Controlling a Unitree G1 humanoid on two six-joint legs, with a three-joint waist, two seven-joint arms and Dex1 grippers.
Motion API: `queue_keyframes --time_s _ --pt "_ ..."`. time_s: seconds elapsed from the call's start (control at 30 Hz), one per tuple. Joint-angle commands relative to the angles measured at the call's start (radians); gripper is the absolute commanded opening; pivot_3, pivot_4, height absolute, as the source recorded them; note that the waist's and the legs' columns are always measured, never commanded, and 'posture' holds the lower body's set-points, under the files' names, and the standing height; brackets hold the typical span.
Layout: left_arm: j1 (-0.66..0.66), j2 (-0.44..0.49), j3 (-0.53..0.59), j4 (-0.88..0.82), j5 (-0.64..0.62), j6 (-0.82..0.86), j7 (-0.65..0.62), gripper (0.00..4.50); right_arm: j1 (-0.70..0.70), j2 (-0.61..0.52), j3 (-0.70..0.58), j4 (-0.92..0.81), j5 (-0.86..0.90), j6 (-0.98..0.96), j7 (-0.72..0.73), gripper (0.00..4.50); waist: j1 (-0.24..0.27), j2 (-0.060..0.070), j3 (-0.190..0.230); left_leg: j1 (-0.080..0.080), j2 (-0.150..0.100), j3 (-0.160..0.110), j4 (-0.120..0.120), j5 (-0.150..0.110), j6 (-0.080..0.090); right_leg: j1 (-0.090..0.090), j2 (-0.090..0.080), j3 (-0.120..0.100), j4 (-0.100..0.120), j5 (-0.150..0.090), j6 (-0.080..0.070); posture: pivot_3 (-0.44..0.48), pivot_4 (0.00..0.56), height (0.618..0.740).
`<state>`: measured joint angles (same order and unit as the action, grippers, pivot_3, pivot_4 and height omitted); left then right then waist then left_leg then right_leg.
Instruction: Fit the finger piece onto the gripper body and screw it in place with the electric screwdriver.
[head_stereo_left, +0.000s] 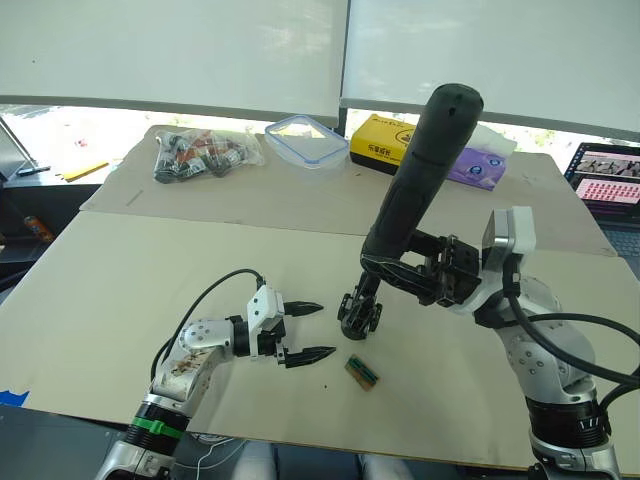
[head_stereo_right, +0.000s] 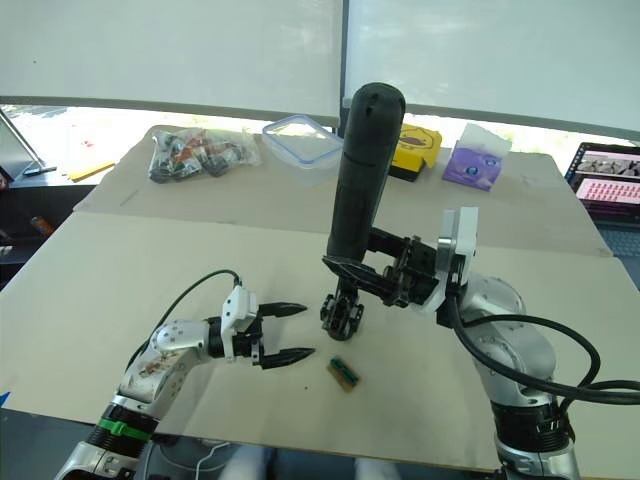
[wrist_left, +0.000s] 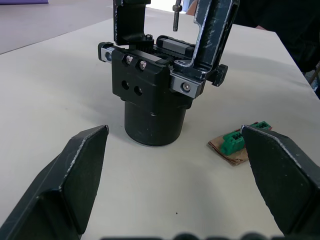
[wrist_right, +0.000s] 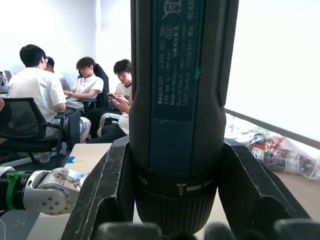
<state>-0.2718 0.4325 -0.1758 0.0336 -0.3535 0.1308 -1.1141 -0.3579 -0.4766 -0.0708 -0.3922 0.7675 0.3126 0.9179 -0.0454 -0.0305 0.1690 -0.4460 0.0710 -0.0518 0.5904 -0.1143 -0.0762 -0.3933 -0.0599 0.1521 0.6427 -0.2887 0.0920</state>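
Observation:
The gripper body stands upright on the table, a black mechanism on a round base with linkages on top. My right gripper is shut on the lower end of the electric screwdriver, which leans over the body. Its thin bit hangs just above the body's top. My left gripper is open, low over the table just left of the body, with nothing between its fingers. I cannot tell the finger piece apart from the black uprights on the body.
A small green-brown block lies just in front of the body. At the back of the table are a bag of parts, a clear blue-rimmed container, a yellow box, a purple packet and a laptop. Several people sit beyond the table.

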Motion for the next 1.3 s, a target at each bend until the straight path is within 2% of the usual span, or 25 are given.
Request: queue_keyframes --time_s 0.03,1.3 --pt "-0.005 -0.003 0.006 -0.026 -0.001 -0.018 0.0 4.5 -0.022 0.003 -0.011 -0.049 0.024 0.0 -0.01 1.9 0.0 0.0 0.0 0.0 0.0 0.0 0.0 0.0 0.0 0.0 0.0 0.0 0.0 0.0 0.0 0.0 0.15 0.74" --pt "-0.001 0.007 0.001 -0.056 0.0 0.003 0.01 4.5 -0.02 -0.002 0.017 -0.037 0.006 0.024 -0.032 1.9 0.0 0.0 0.0 0.0 0.0 0.0 0.0 0.0 0.0 0.0 0.0 0.0 0.0 0.0 0.0 0.0 0.15 0.74"
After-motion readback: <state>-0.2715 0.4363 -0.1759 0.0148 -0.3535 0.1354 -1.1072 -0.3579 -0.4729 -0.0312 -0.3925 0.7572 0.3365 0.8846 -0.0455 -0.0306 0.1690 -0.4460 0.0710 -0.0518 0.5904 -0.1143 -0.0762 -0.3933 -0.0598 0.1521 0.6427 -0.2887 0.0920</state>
